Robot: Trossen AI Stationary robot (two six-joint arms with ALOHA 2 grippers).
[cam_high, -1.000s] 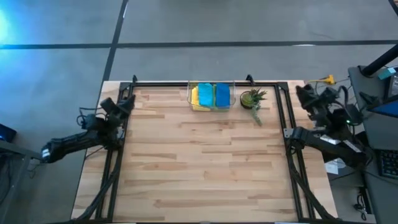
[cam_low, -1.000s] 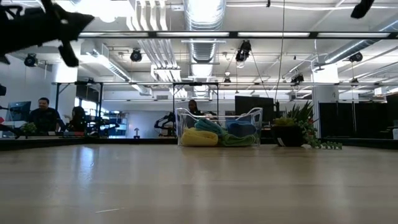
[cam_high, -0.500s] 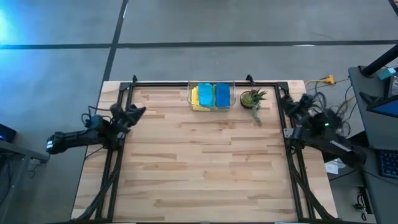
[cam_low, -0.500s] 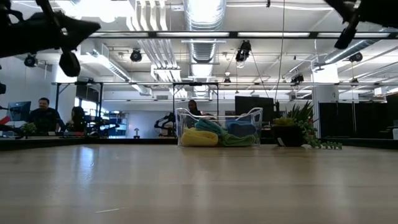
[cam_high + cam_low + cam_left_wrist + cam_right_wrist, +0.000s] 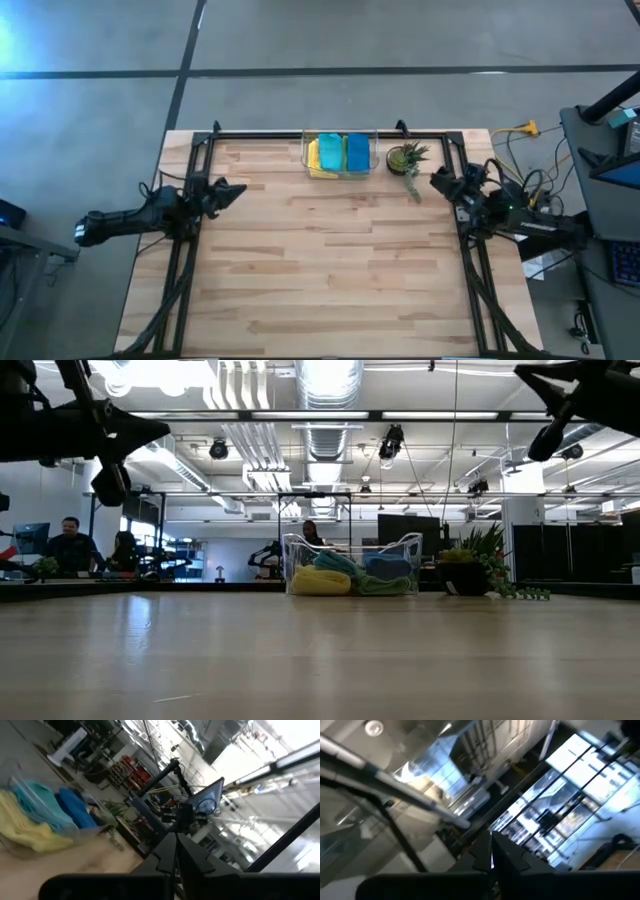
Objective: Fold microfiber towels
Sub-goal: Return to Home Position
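Since the microfiber towels (image 5: 338, 155) already lie folded in the clear bin (image 5: 293, 558) at the far edge of the bench (image 5: 330, 262), little is at stake; the left gripper (image 5: 228, 189) and right gripper (image 5: 438, 180) hang over its sides with fingers closed on nothing, but the right one is near the potted plant (image 5: 405, 158), which a careless swing could topple.

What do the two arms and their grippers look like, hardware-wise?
Left arm and right arm: matte black, slim jointed links, thin black cables looping loosely near the wrists. Left gripper and right gripper: black too, each with two flat tapering fingers, notched along the inner edge. No markings legible.
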